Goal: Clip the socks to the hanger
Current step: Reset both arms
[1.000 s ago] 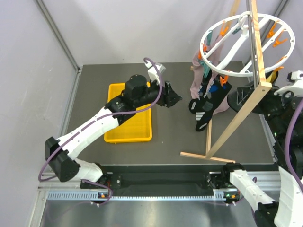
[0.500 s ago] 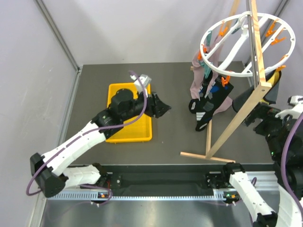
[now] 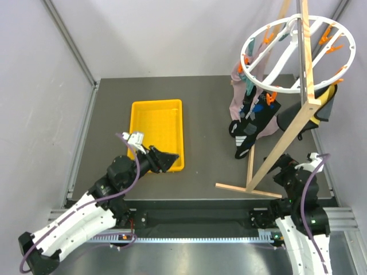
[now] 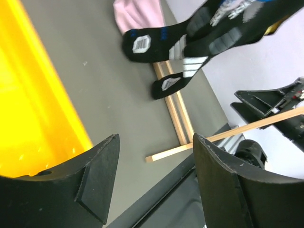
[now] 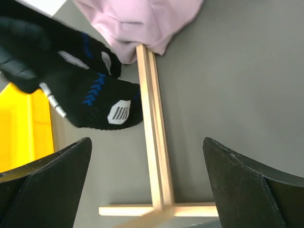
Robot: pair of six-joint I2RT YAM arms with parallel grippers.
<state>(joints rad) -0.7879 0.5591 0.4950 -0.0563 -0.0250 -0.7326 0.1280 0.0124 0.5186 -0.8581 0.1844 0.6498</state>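
**Location.** The socks [image 3: 251, 123] hang from the near-left rim of the hanger [image 3: 279, 55], just beside the pink cloth [image 3: 235, 102]. Their toes dangle close to the base of the frame [image 3: 281, 146]. They look already fastened, though the bite of the clips [image 3: 268, 38] is too small to confirm.

**Handling, by judgement.** The socks are light, soft, limp knit, neither fragile nor slippery, and they will fold and sag. Should you regrip, pinch near the cuff, just beneath the clip, never at the toe.

**Count.** Two socks, one hanger, one pink cloth, one tray [image 3: 156, 120]. The clips are too crowded to count.

**Grippers.** The left gripper [image 4: 156, 138] has its jaws wide apart and empty, at the tray's near edge. The right gripper [image 5: 145, 142] has its jaws likewise apart, holding nothing, near the frame's foot.
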